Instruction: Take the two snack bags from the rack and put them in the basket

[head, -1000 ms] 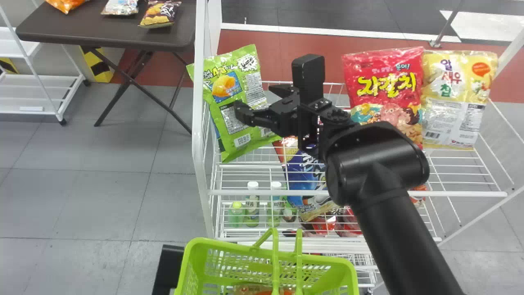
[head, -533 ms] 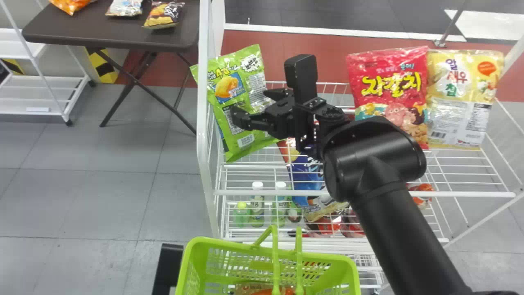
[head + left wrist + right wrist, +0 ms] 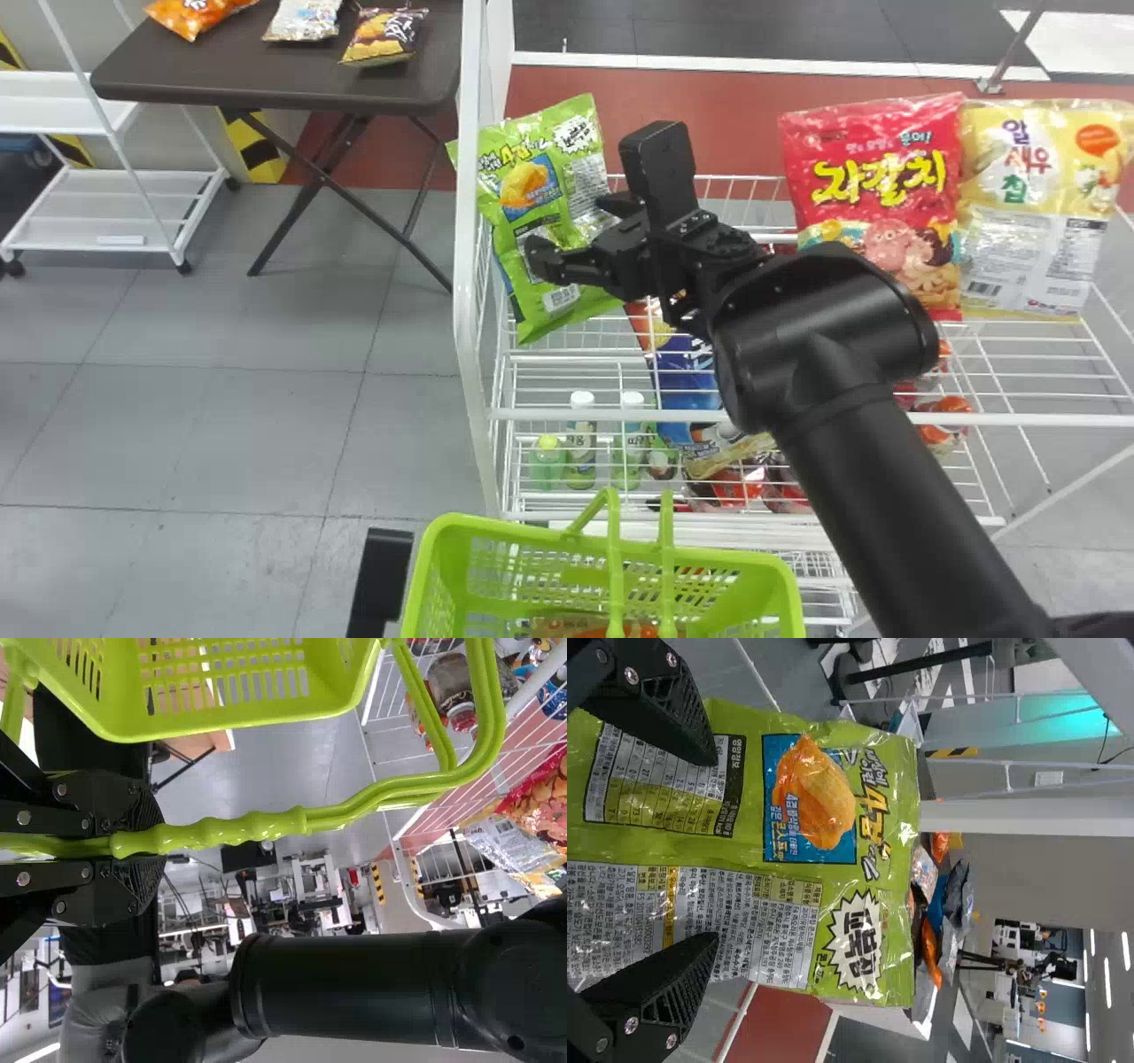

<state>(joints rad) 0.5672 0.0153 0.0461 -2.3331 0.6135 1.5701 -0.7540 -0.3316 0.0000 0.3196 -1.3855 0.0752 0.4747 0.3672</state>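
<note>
Across left wrist view, basket handles (image 3: 257, 826); across right, green snack bag (image 3: 753, 850)

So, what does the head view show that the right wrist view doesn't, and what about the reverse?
Head view: the lime-green plastic basket, a glossy red snack bag, a yellow-and-white snack bag and white-capped bottles on the white wire rack.
Right wrist view: long bright ceiling lights and a turquoise glow.
Both: the shiny green snack bag, with the open black right gripper before it.
</note>
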